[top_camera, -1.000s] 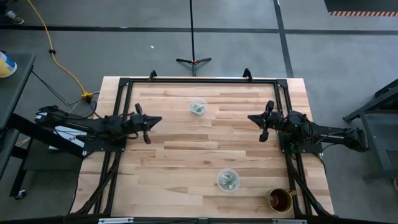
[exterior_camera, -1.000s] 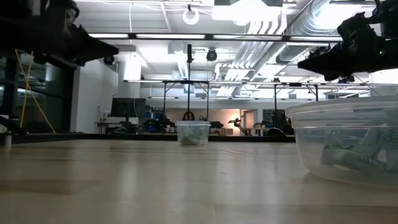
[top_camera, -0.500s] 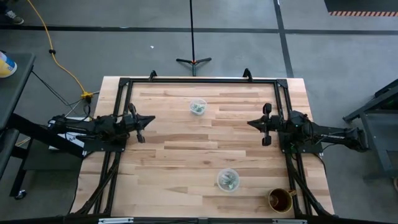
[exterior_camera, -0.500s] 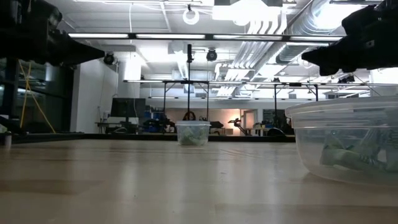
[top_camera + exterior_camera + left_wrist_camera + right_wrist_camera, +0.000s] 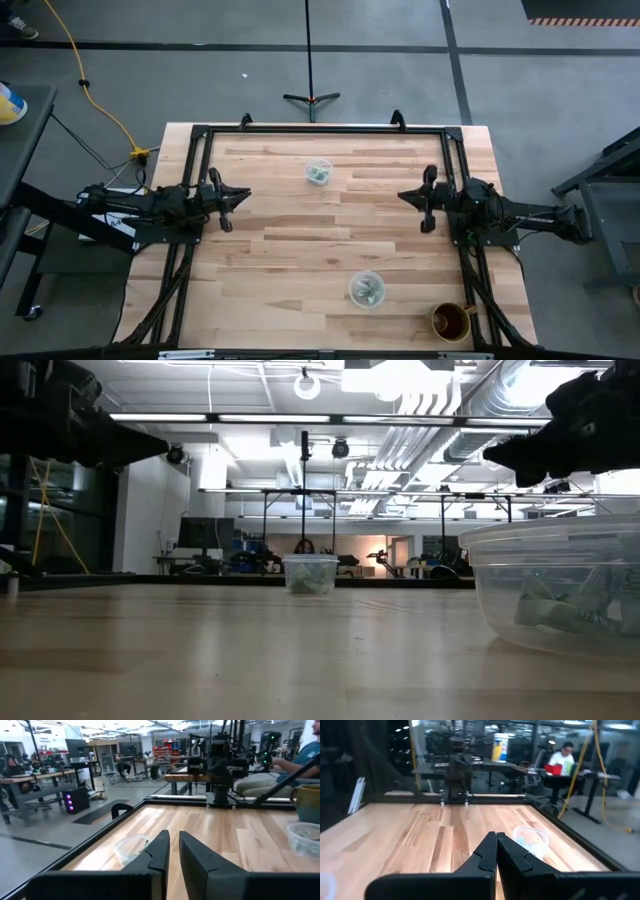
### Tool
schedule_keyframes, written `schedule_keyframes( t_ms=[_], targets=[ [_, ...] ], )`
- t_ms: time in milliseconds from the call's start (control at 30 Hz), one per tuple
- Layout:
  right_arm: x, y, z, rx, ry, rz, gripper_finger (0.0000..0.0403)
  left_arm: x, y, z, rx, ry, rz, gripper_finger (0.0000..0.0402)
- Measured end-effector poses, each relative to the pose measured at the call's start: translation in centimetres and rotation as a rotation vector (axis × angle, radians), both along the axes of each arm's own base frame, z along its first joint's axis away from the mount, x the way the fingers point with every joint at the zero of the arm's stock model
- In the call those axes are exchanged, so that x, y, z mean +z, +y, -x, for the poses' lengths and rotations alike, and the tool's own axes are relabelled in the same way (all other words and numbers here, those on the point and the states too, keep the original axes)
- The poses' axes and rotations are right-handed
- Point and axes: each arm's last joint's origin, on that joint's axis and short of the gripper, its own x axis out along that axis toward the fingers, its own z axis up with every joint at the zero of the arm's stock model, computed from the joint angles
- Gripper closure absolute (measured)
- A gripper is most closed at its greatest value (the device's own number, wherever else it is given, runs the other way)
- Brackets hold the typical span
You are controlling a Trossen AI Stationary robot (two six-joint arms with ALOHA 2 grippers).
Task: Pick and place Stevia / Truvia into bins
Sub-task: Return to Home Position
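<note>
Both arms have drawn back to the table's sides, left gripper closed to a sliver, right gripper pinched tight, both empty, with sachets lying in the far cup and near cup, so sorting looks done.

L arm drawn back high, left gripper pointing inward, fingers nearly together w/ thin gap. R arm mirrors it opp.; right gripper fingers pressed together, empty.
</note>
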Motion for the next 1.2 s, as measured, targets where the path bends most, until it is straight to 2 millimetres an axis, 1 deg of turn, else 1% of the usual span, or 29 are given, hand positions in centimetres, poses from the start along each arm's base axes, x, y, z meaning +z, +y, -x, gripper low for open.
schedule_keyframes(
  t_ms=[67,267,400,467,667,800,1200],
  targets=[
    [-0.03,-0.07,0.01,-0.025,-0.001,-0.028,0.0403,0.0,0.04,0.01,0.014,0.0,0.001,0.0332],
    [-0.22,-0.08,0.01,-0.029,0.023,-0.001,0.0402,-0.01,0.09,0.03,0.036,0.006,-0.014,0.0362],
    [-0.28,-0.09,0.01,-0.03,0.029,-0.001,0.0402,0.0,0.1,0.03,0.036,0.004,-0.008,0.0369],
    [-0.31,-0.09,0.01,-0.03,0.032,-0.001,0.0402,0.0,0.1,0.03,0.036,0.004,-0.008,0.0364],
    [-0.34,-0.09,0.01,-0.03,0.036,-0.001,0.0402,0.0,0.1,0.03,0.036,0.004,-0.008,0.0326],
    [-0.34,-0.09,0.01,-0.03,0.036,-0.001,0.0402,0.0,0.1,0.04,0.036,0.004,-0.008,0.0311],
    [-0.34,-0.09,0.01,-0.03,0.035,-0.001,0.0402,0.0,0.1,0.04,0.036,0.003,-0.007,0.0305]
  ],
)
